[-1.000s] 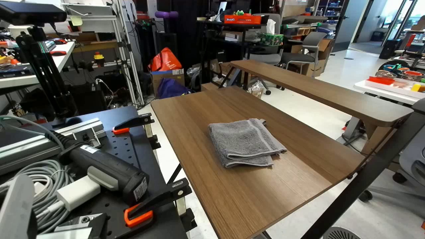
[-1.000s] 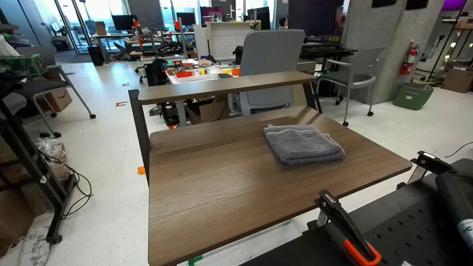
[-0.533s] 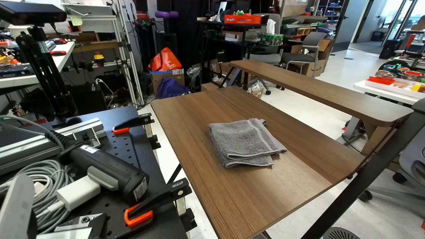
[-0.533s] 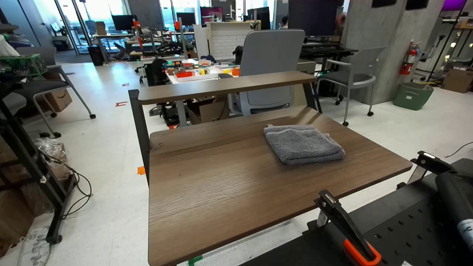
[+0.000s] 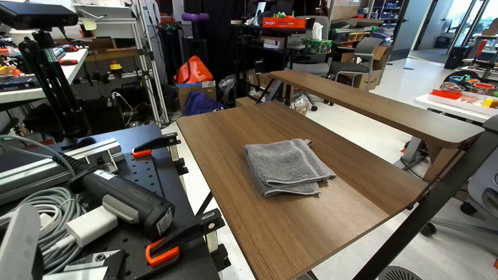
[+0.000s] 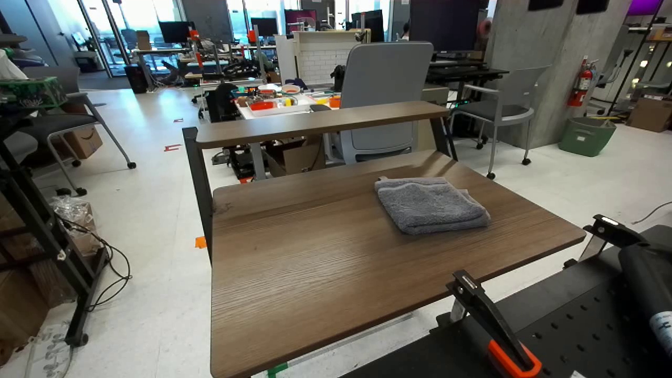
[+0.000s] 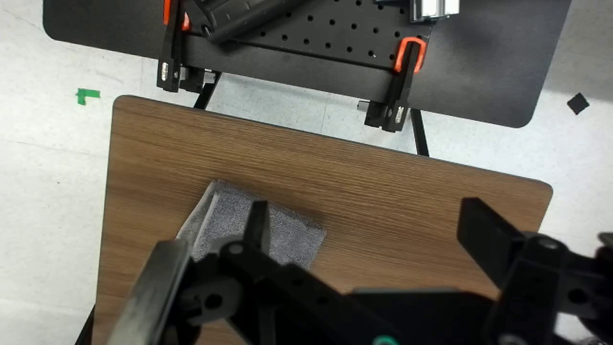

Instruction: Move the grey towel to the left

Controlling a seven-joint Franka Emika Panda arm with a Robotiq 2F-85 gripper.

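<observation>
A folded grey towel (image 5: 288,165) lies flat on a brown wooden tabletop (image 5: 233,132). It shows in both exterior views, also here as a grey towel (image 6: 430,205) right of the tabletop's middle. In the wrist view the towel (image 7: 292,239) lies at lower left, partly hidden behind a finger. My gripper (image 7: 366,206) is wide open with nothing between its fingers. It hangs above the tabletop, apart from the towel, with bare wood under the gap. The left finger (image 7: 258,225) overlaps the towel in the wrist view. The gripper is out of both exterior views.
A raised wooden shelf (image 6: 320,123) runs along the tabletop's long side. Opposite stands a black perforated table (image 7: 330,57) with orange-handled clamps (image 5: 186,233) at its edge. A floor gap separates it from the tabletop. A black cylindrical device (image 5: 124,198) and cables (image 5: 58,210) lie on it.
</observation>
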